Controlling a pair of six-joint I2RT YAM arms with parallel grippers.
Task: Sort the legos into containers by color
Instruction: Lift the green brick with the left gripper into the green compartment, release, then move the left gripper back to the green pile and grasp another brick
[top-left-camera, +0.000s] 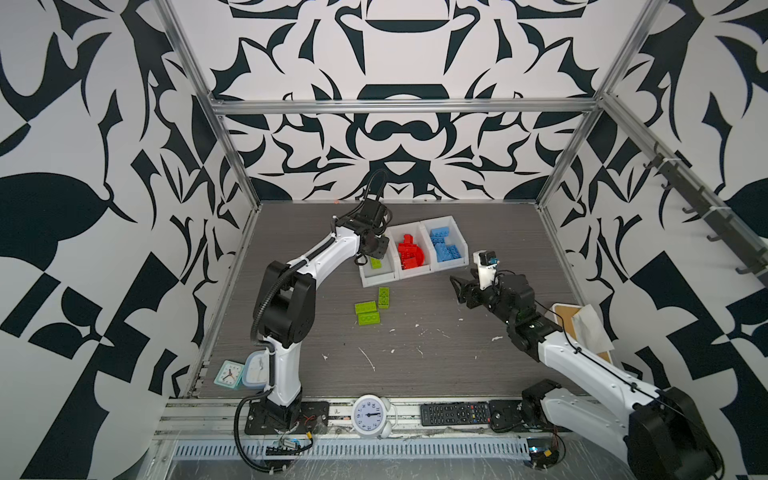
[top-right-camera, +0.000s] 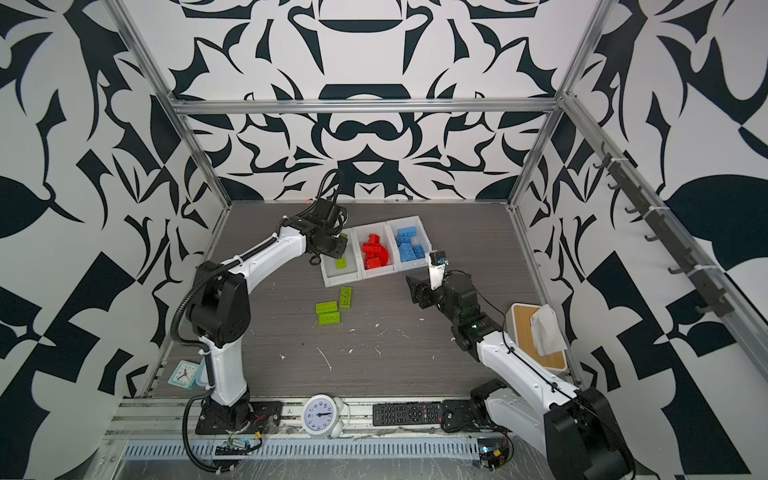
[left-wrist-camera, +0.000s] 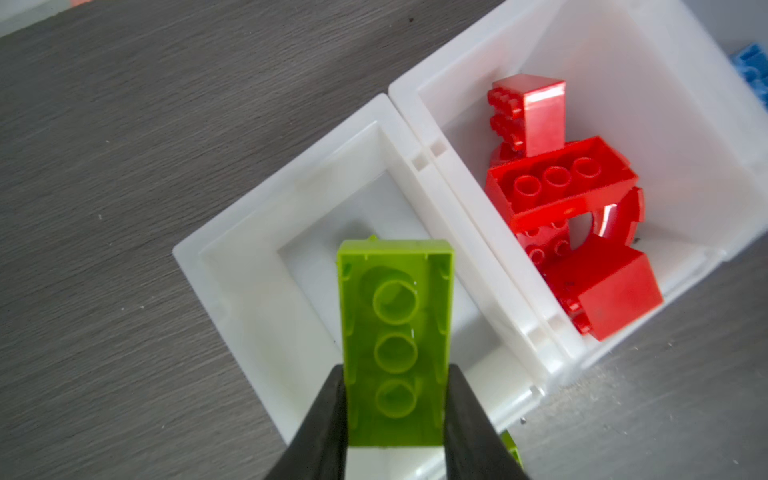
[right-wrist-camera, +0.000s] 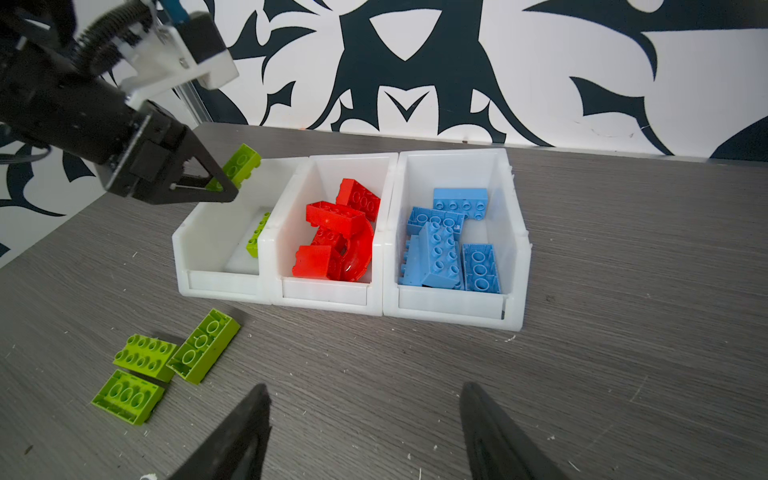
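Left wrist view: left hand (left-wrist-camera: 395, 374) grips lime brick (left-wrist-camera: 395, 299) endwise, long axis pointing straight outward.

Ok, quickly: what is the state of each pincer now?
Left pincer: closed on a lime green studded plastic brick.
Right pincer: open, holding nothing.

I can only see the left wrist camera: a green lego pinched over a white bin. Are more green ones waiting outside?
Observer: Yes, three green legos lie on the table in front of the bins.
Operator: Is the other claw busy?
Observer: No, the right gripper hangs open and empty near the bins' right end.
Operator: What's in the bin past the red one?
Observer: That end bin holds only blue legos.
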